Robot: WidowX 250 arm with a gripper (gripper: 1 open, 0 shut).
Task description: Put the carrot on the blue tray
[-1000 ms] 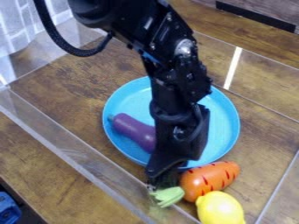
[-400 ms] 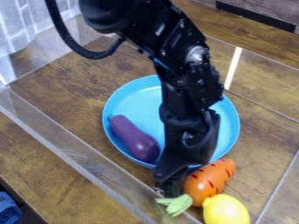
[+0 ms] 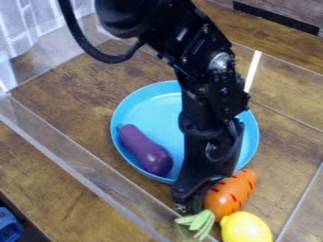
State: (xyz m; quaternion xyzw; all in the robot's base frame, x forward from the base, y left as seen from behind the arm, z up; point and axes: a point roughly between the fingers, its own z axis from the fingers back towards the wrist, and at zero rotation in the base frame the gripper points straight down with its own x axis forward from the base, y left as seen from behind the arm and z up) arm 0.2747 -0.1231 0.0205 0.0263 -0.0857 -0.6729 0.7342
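Observation:
The carrot [image 3: 229,195], orange with dark grooves and a pale green top, lies on the wooden table just off the near right rim of the blue tray [image 3: 151,106]. My black gripper [image 3: 202,192] points straight down over the carrot's leafy end, fingers low at the table. Its jaws stand open around the carrot's left part; whether they touch it I cannot tell. The arm hides the tray's right half.
A purple eggplant [image 3: 143,148] lies on the tray's near left part. A yellow lemon [image 3: 246,229] sits right below the carrot. A clear plastic wall [image 3: 76,151] runs along the near left side, and another clear panel [image 3: 254,74] stands at the right.
The arm has shifted slightly right and toward the near edge, over the carrot. The carrot and lemon have slid a little the same way. The jaws look about as far open as before.

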